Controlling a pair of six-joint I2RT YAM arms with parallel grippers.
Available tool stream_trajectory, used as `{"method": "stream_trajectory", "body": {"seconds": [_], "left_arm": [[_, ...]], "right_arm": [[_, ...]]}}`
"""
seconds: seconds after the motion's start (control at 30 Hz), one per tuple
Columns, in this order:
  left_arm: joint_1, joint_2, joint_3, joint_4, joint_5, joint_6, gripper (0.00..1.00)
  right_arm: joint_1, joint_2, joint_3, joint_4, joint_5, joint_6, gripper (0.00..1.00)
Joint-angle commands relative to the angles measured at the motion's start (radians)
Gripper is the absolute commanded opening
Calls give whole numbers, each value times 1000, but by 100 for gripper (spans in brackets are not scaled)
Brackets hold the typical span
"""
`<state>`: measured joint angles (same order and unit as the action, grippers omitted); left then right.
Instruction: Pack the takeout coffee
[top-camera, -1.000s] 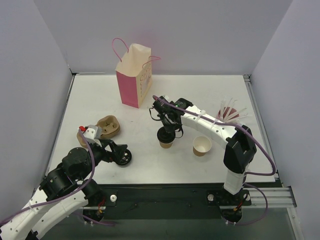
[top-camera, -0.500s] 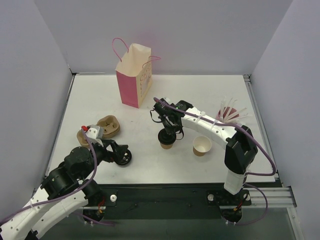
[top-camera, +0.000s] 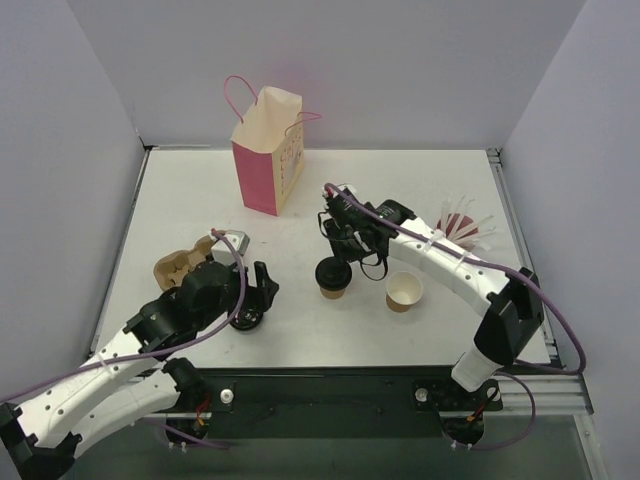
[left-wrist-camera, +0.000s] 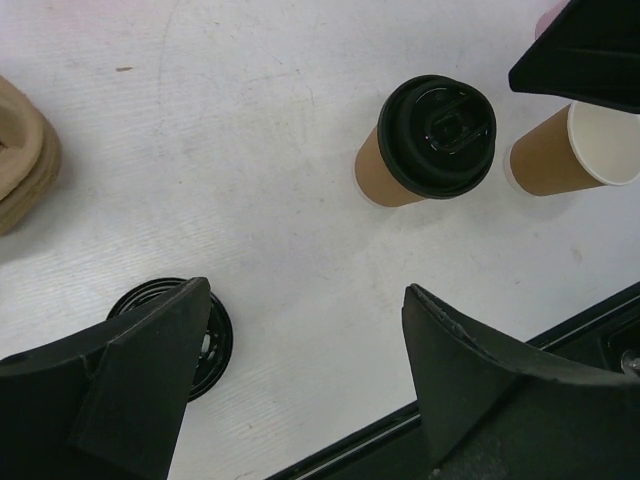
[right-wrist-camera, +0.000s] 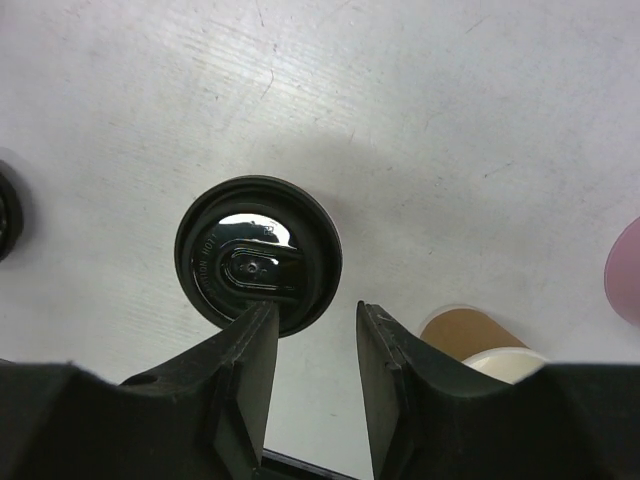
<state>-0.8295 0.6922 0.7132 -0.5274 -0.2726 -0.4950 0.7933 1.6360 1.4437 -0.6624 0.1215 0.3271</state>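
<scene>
The takeout coffee (top-camera: 333, 277), a small brown cup under a black lid, stands upright on the white table; it also shows in the left wrist view (left-wrist-camera: 435, 135) and from straight above in the right wrist view (right-wrist-camera: 258, 255). Just above and slightly behind it hangs my right gripper (top-camera: 342, 250) (right-wrist-camera: 316, 310), jaws a little apart with nothing between them. My left gripper (top-camera: 258, 295) (left-wrist-camera: 306, 290) hovers wide open over the loose black lid, left of the coffee, holding nothing. The pink and cream paper bag (top-camera: 268, 150) stands upright at the back.
A loose black lid (top-camera: 245, 318) (left-wrist-camera: 218, 335) lies under my left finger. An open brown cup (top-camera: 404, 292) (left-wrist-camera: 590, 150) (right-wrist-camera: 470, 335) stands right of the coffee. A brown cup carrier (top-camera: 185, 265) (left-wrist-camera: 20, 170) lies at left. Straws in a pink holder (top-camera: 462, 225) sit at right.
My right gripper has opened and lifted off the coffee's lid, drawing back a little. My left arm has swung down and right, over the loose lid.
</scene>
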Motion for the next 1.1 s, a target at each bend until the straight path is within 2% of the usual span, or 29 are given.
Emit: {"method": "stream_trajectory", "body": {"seconds": [0.0,0.13,0.17,0.3,0.63,1.07], "left_arm": [[7,145,60,168,65,-34,86],[50,314,86,283,183,-74,80],[79,338,89,337,255,-85,79],[148,441,91,455,395,-123,71],[165,561,20,702,475,-116,71],[159,722,-17,722,425,-79,67]], "right_arm": [[-48,-68,-40,24,-77,9,38],[-101,-76,-107,107,-190,-5,36],[-108,-77,-126,118,-219,-8,34],[-134,-85,-178,182,-292,-8,33],[-175,-76,-247,250,-375,-8,34],[-210,-76,-434,383,-416,15,27]]}}
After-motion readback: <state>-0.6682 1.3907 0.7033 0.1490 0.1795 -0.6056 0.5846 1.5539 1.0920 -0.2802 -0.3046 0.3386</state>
